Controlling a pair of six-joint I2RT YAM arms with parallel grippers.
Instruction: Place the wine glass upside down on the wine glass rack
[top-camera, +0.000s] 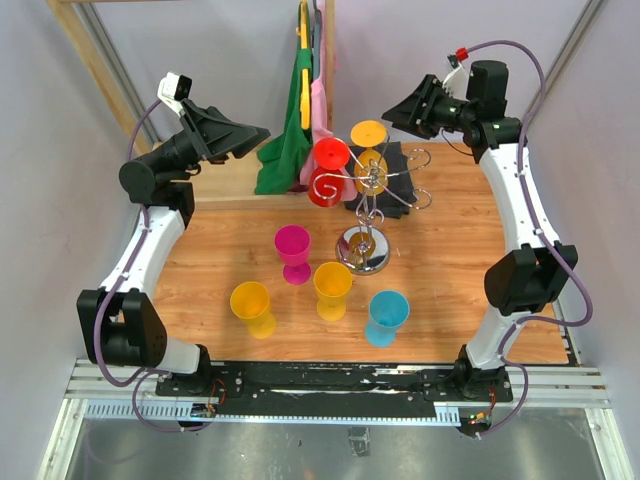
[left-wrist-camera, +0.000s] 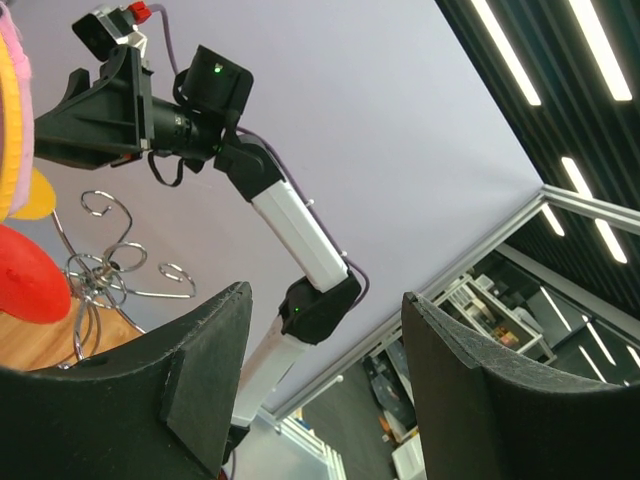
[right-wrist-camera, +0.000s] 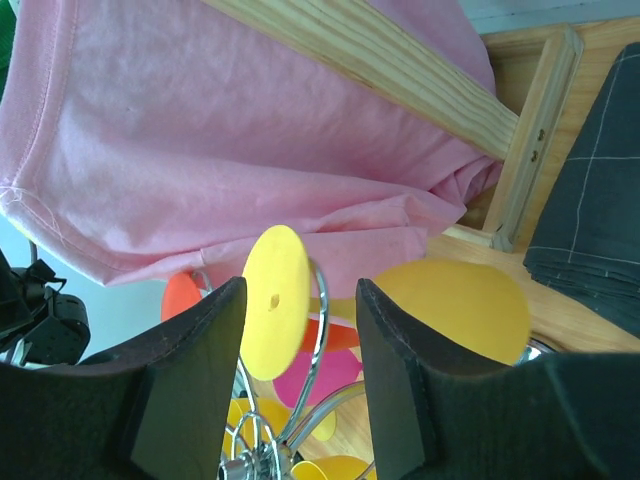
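Note:
The chrome wine glass rack (top-camera: 364, 248) stands at the table's back middle. A red glass (top-camera: 328, 170) and an orange-yellow glass (top-camera: 369, 150) hang upside down on its arms. Magenta (top-camera: 293, 250), orange-yellow (top-camera: 332, 288), yellow (top-camera: 252, 308) and blue (top-camera: 386, 316) glasses stand on the table in front. My right gripper (top-camera: 395, 108) is open and raised just right of the rack top. In the right wrist view the hung glass's yellow foot (right-wrist-camera: 275, 300) in a chrome loop shows beyond my open gripper (right-wrist-camera: 300, 290). My left gripper (top-camera: 255, 135) is open, empty, raised at the back left; its wrist view (left-wrist-camera: 325, 300) shows the rack's loops (left-wrist-camera: 110, 265).
Green (top-camera: 290, 140) and pink cloths hang from a wooden frame (top-camera: 95, 60) behind the rack. A dark folded cloth (top-camera: 398, 172) lies under the rack's right side. The pink cloth (right-wrist-camera: 250, 130) and a wooden beam (right-wrist-camera: 400, 80) fill the right wrist view.

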